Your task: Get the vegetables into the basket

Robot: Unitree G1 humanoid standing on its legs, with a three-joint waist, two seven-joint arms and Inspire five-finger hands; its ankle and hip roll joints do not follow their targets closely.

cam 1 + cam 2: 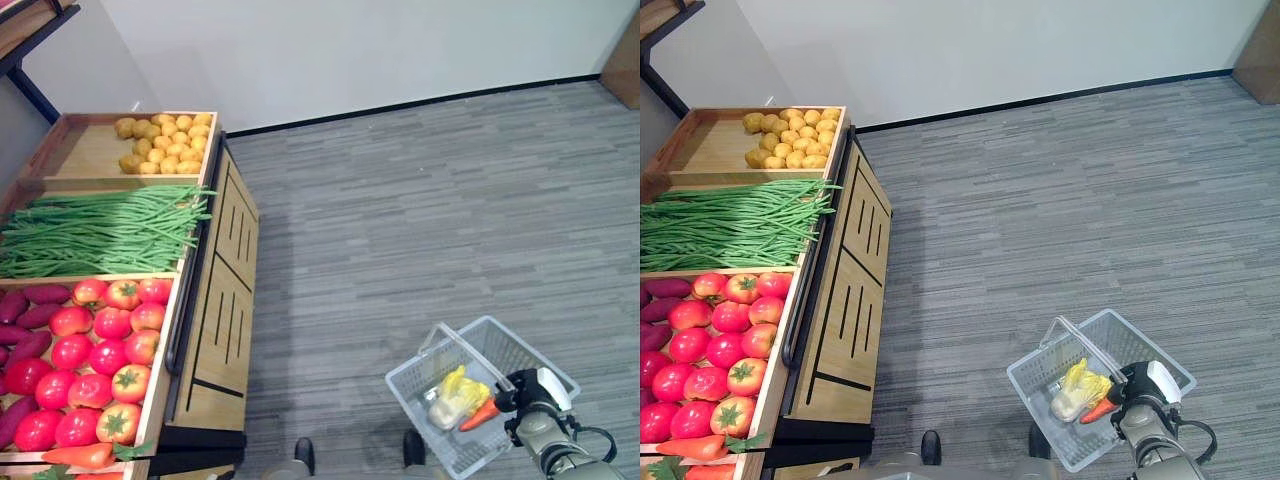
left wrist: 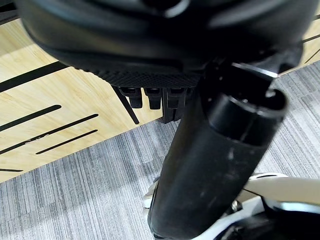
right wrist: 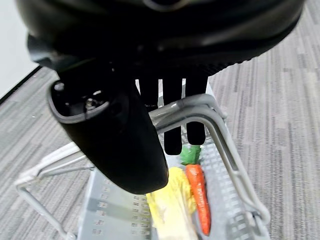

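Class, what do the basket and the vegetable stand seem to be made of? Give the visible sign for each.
Basket: probably plastic, light grey and matt, its walls and floor a moulded grid of small holes, carried by the right hand.
Vegetable stand: looks like pale wood, smooth, with visible grain and dark slots.

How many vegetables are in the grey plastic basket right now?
2: a yellow-white cabbage and an orange carrot with a green top lying beside it on the floor of the grey plastic basket. Nothing else shows inside, though the right hand covers one corner.

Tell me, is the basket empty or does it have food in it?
Not empty. The basket holds a carrot and a yellow leafy cabbage, lying side by side on its bottom, while the right hand holds its handle.
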